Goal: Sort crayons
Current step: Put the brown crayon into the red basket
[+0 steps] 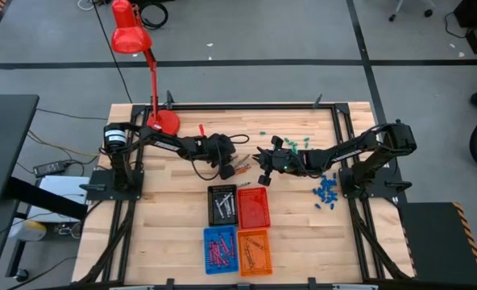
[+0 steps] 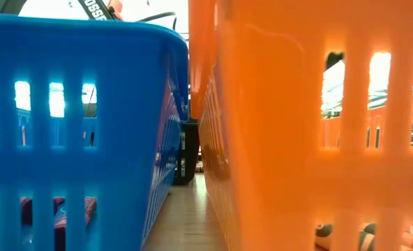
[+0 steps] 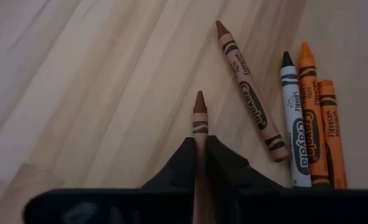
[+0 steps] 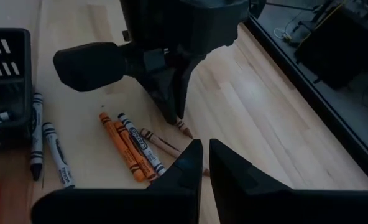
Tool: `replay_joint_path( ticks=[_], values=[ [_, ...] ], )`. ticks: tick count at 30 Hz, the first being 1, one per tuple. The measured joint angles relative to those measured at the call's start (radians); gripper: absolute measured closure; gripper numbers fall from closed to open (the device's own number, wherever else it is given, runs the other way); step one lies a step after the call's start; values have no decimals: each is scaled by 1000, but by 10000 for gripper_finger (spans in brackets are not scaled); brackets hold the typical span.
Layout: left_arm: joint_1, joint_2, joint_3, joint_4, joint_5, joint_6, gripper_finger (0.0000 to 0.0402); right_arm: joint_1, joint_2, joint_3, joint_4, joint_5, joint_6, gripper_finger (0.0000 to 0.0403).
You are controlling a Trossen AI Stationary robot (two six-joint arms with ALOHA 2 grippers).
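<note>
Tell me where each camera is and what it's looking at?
High view: above the table, looking down; both arms show.
Low view: at tabletop height, between the blue basket and orange basket; hardly any robot shows.
Left wrist view: on the left arm; left gripper pinches a brown crayon.
Right wrist view: on the right arm, facing the left gripper; right gripper shut.
Both wrist views share the orange crayons.

A robotics lab is showing here: two arms are sitting bolted to a wooden table [image 1: 174, 217], cables are trailing over grey floor [image 1: 255, 32], a red lamp [image 1: 130, 34] is leaning in.
</note>
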Motion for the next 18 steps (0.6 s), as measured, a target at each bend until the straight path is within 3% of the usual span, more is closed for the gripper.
replay_joint_path(
  ticks=[11, 18],
  values=[
    [-5, -117, -15, -53, -1, -29, 368, 0, 0, 0, -26, 8, 33, 369],
    [-76, -189, -12, -11, -5, -94, 366, -1, -8, 0, -109, 137, 103, 369]
  ],
)
